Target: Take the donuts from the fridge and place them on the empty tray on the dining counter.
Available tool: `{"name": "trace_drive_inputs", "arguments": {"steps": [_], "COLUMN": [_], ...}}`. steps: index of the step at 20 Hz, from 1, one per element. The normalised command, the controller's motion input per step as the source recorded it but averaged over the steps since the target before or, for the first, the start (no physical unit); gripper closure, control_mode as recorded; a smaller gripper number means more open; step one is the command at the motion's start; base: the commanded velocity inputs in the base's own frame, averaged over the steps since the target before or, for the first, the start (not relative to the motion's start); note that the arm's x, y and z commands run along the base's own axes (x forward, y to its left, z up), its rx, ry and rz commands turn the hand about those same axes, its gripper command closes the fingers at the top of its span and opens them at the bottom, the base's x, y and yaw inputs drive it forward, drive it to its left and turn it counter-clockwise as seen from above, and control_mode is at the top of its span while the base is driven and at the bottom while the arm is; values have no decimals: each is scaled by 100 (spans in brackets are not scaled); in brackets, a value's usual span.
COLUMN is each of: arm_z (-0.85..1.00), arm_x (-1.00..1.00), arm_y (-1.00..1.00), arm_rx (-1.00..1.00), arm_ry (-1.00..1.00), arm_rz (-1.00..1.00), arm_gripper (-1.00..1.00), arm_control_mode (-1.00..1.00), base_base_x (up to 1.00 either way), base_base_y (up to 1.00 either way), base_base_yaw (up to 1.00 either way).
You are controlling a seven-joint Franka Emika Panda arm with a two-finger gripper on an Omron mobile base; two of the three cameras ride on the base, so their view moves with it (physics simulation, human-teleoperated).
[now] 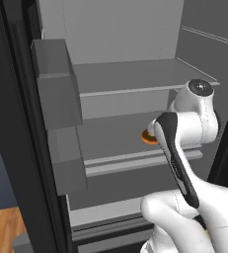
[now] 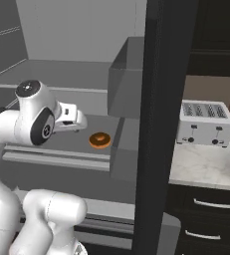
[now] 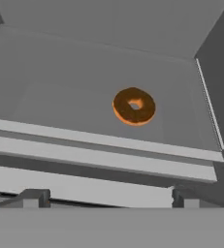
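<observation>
gripper [image 3: 106, 196] wide, holding nothing, lined up short of the orange donut [image 3: 134, 105] lying flat on the fridge shelf [image 3: 74, 97] for pickup.

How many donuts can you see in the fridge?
1. An orange-brown donut lies flat on a grey shelf inside the fridge, ahead of the open gripper. Another could be hidden behind the arm or the door.
</observation>
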Motion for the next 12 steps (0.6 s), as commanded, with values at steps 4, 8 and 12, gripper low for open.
{"name": "trace_drive_inputs", "arguments": {"steps": [4, 8, 12], "arm_z": [-47, -60, -51], "arm_x": [40, 36, 36], "arm_y": [4, 0, 0], "arm_rx": [0, 0, 0], "arm_ry": [8, -2, -3], "arm_rz": [0, 0, 0], "arm_gripper": [-100, -100, -100], "arm_control_mode": [-100, -100, -100], "base_base_x": [0, 0, 0], "base_base_y": [0, 0, 0], "base_base_yaw": [0, 0, 0]}}
